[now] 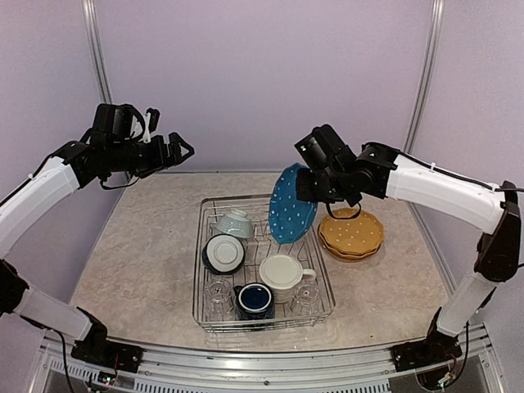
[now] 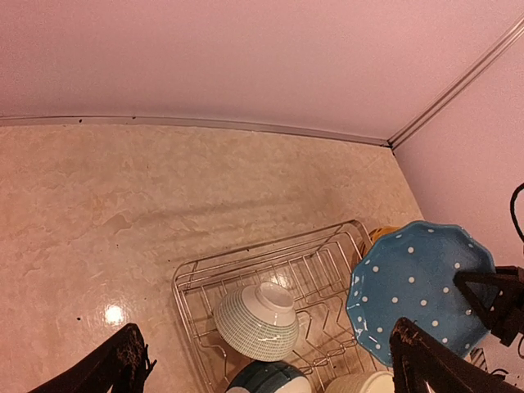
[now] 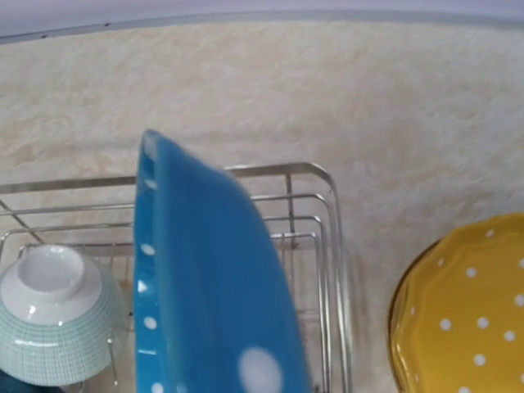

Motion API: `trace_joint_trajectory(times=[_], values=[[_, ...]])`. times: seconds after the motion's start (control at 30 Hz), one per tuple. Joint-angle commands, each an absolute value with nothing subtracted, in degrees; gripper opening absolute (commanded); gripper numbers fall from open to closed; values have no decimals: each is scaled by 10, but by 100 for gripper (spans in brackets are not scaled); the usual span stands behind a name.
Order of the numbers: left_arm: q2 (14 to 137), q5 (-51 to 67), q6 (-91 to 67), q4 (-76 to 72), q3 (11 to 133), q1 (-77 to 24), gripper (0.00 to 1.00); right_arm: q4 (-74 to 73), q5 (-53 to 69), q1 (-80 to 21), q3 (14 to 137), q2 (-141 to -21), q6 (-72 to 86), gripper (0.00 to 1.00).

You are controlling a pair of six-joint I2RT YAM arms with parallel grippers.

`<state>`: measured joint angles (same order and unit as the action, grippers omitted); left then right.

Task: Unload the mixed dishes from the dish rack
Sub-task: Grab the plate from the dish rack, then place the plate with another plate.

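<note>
Jaws wide apart on left gripper (image 1: pixel 169 135), upper left, holding nothing. Right gripper (image 1: pixel 313 187) clamped on blue plate (image 1: pixel 291 209), tilted over dish rack (image 1: pixel 198 278) at centre, seemingly clear of wires. Yellow plates (image 1: pixel 352 233) stacked just right.
</note>
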<state>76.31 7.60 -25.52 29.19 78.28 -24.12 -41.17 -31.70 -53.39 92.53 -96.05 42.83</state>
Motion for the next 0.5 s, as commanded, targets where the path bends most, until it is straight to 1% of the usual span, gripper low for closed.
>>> trace_joint_trajectory(times=[0.0, 0.2, 0.37, 0.47], values=[[772, 84, -257, 299, 794, -237, 99, -221, -153, -453, 837, -845, 433, 0], [777, 86, -258, 301, 796, -237, 99, -106, 24, -326, 681, -721, 462, 0], [780, 92, -260, 302, 798, -237, 99, -120, 41, -235, 619, -649, 478, 0], [782, 94, -261, 303, 799, -237, 99, -124, 76, -176, 583, -630, 486, 0]])
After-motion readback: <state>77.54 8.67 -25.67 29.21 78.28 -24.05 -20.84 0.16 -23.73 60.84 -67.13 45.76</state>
